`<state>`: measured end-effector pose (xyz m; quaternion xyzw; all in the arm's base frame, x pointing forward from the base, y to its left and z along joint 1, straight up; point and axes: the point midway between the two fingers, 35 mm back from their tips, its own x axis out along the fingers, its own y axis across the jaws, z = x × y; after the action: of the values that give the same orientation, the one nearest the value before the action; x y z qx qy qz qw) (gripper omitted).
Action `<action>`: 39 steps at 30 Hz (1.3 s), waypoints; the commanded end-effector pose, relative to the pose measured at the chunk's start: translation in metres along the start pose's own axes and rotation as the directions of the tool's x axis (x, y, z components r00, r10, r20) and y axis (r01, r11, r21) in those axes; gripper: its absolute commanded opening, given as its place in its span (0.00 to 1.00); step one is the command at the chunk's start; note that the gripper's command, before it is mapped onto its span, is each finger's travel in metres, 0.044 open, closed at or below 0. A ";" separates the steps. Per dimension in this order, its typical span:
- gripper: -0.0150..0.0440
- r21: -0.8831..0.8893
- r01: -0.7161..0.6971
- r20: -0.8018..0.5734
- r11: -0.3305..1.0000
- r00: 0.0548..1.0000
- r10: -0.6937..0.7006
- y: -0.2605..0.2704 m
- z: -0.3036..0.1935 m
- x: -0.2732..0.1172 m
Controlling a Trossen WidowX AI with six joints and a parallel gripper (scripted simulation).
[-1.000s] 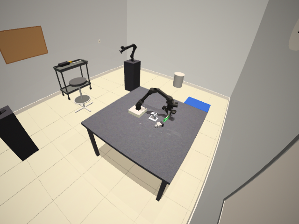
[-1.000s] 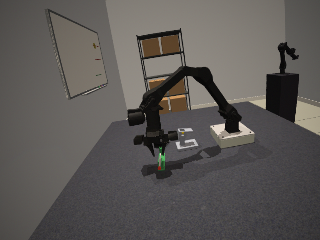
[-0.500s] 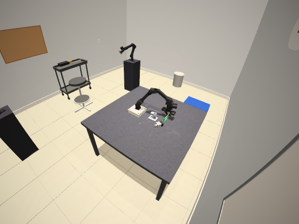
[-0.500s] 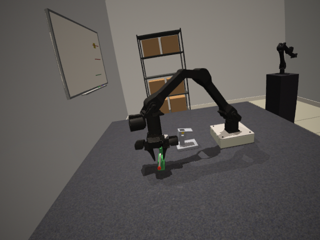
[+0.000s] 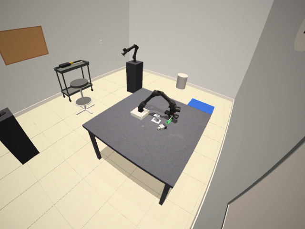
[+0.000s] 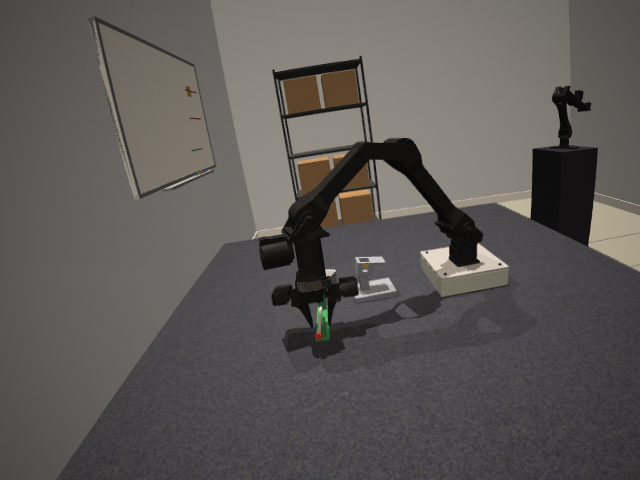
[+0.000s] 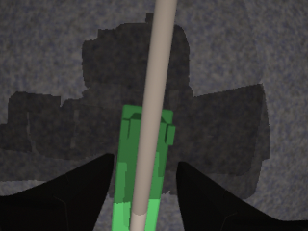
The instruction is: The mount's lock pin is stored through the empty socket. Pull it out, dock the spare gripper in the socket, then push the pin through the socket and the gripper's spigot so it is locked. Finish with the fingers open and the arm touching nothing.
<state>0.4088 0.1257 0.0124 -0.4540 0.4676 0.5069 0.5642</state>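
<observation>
The lock pin, a pale rod (image 6: 320, 319) (image 7: 157, 82) with a red head (image 6: 318, 336), lies slanted along a green holder (image 5: 168, 121) (image 6: 326, 330) (image 7: 126, 168) on the table. My gripper (image 5: 170, 117) (image 6: 321, 324) (image 7: 145, 165) is partly open and low over the holder, with one finger on each side of the pin and a gap at both sides. The white mount (image 5: 156, 120) (image 6: 363, 281) stands between the holder and the arm's base; no pin shows in it. The spare gripper (image 5: 162, 127), white with a dark end, lies on the table near the holder; the arm mostly hides it in the exterior view.
The arm's pale base block (image 5: 139, 114) (image 6: 473, 281) stands on the dark table (image 5: 137, 138) (image 6: 361, 413) beyond the mount. The arm arches above the mount's side of the table. The mount's raised upper plate (image 6: 376, 259) stands near the gripper's side.
</observation>
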 end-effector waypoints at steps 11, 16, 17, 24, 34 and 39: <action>0.56 -0.004 -0.007 -0.001 1.000 1.000 0.007 0.001 -0.001 0.003; 0.56 -0.004 -0.007 -0.001 1.000 1.000 0.007 0.001 -0.001 0.003; 0.56 -0.004 -0.007 -0.001 1.000 1.000 0.007 0.001 -0.001 0.003; 0.56 -0.004 -0.007 -0.001 1.000 1.000 0.007 0.001 -0.001 0.003; 0.38 -0.004 -0.007 -0.001 1.000 1.000 0.007 0.001 -0.001 0.003; 0.26 -0.004 -0.007 -0.001 1.000 1.000 0.007 0.001 -0.001 0.003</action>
<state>0.4082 0.1255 0.0108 -0.4532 0.4687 0.5077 0.5632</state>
